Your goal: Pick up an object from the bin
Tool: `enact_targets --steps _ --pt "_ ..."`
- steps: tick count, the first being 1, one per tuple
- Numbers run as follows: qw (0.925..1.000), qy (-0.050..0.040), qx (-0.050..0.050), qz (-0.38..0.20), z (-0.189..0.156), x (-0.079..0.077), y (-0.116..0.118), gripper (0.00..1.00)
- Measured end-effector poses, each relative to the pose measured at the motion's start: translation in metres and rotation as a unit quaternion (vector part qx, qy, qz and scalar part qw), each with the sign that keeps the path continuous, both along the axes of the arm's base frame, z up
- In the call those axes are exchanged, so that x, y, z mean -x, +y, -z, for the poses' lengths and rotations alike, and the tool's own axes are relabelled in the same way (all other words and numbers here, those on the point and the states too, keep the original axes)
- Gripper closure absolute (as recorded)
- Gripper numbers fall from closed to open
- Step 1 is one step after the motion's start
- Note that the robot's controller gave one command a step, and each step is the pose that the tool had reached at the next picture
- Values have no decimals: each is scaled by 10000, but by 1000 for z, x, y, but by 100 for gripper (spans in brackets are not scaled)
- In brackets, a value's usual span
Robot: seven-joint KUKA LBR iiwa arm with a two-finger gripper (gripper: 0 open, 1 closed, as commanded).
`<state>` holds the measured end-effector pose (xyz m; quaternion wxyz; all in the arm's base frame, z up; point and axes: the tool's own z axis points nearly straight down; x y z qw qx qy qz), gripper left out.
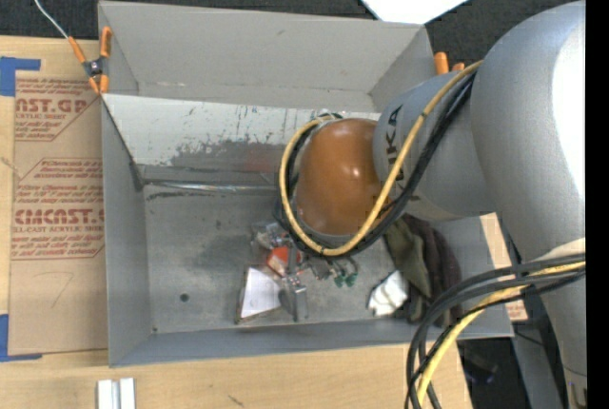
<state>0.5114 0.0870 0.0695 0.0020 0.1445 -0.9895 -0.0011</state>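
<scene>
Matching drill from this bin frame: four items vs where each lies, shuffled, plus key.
1 white triangular card
2 crumpled white wad
3 dark olive cloth
4 small green piece

A far right of the bin, under the arm
B just left of the gripper, by the front wall
C between gripper and wad
D front right, beside the cloth

Pairs: 1-B, 2-D, 3-A, 4-C
</scene>
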Motion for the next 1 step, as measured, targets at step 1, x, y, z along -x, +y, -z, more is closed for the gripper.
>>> enact_targets --steps 1 --pt "9876 -40 -12 -1569 -1 -1 -16 100"
